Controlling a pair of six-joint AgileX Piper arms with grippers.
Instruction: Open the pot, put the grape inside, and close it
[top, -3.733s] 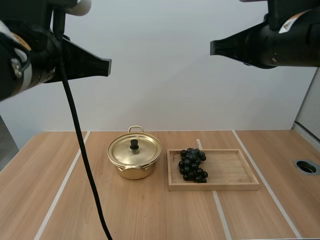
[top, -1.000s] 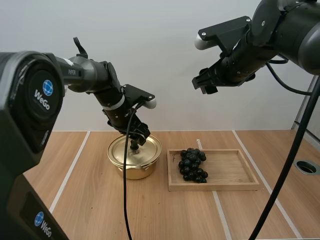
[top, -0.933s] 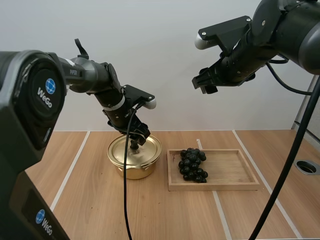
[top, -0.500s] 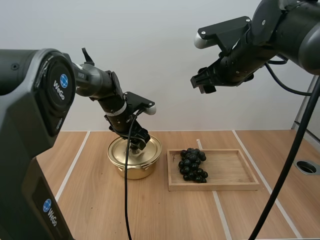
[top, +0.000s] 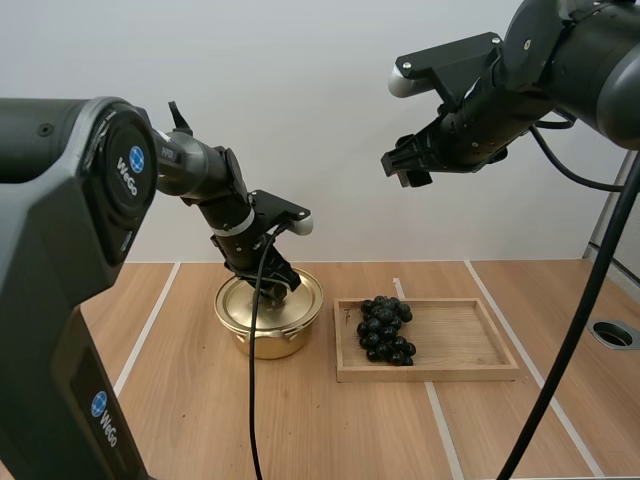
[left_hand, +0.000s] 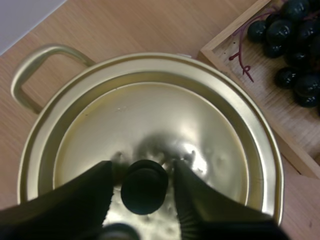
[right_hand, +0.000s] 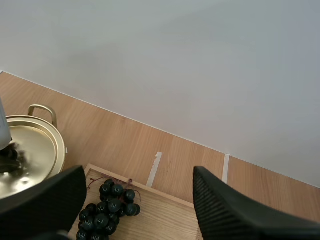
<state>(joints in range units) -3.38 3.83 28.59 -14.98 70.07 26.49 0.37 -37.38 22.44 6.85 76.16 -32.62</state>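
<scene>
The left gripper (left_hand: 142, 168) has its jaws narrowly apart, one on each side of the black knob (left_hand: 144, 186), with a thin gap either way (not pinched). The knob tops the gold lid (left_hand: 150, 115), which lies closed on the pot (top: 268, 341). Just right of the pot, the grapes (top: 385, 328) lie in the wooden tray (top: 470, 345) on the table (top: 300, 430). The right gripper (right_hand: 139, 175) hangs high above, jaws wide, holding nothing.
</scene>
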